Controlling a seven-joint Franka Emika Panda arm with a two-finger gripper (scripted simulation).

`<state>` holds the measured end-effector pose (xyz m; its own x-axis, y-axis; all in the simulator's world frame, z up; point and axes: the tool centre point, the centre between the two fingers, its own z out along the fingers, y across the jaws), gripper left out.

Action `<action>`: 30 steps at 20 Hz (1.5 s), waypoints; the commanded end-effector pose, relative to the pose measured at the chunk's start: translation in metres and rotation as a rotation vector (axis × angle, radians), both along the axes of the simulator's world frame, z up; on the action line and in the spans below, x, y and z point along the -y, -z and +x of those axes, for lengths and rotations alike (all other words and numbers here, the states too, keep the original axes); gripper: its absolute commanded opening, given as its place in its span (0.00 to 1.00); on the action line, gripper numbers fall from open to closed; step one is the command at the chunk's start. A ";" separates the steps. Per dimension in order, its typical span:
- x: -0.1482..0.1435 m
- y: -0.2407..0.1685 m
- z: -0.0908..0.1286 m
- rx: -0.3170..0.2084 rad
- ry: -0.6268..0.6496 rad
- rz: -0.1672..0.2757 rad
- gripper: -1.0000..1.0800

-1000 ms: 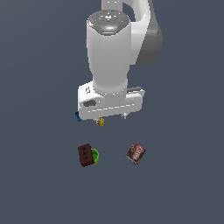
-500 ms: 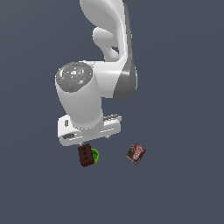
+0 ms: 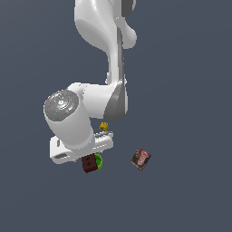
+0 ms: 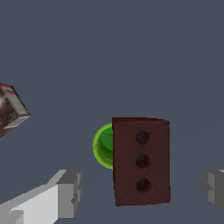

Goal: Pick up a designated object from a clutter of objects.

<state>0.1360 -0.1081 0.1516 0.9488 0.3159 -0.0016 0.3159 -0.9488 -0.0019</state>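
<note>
Gripper spread wide, one finger on each flank of the dark red-brown block, presumably to straddle it for a clean pinch; green cup touching its left side in the wrist view.

The brown packet carries red-white print, too blurred to read.
</note>
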 end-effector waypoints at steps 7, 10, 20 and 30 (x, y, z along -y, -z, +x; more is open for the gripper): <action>0.006 0.008 0.002 0.001 -0.007 -0.001 0.96; 0.006 0.017 0.002 0.001 -0.007 -0.001 0.96; 0.006 0.058 0.002 0.002 -0.009 -0.001 0.96; 0.006 0.057 0.003 0.002 -0.009 -0.001 0.00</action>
<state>0.1388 -0.1146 0.0938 0.9459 0.3245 -0.0010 0.3245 -0.9459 -0.0004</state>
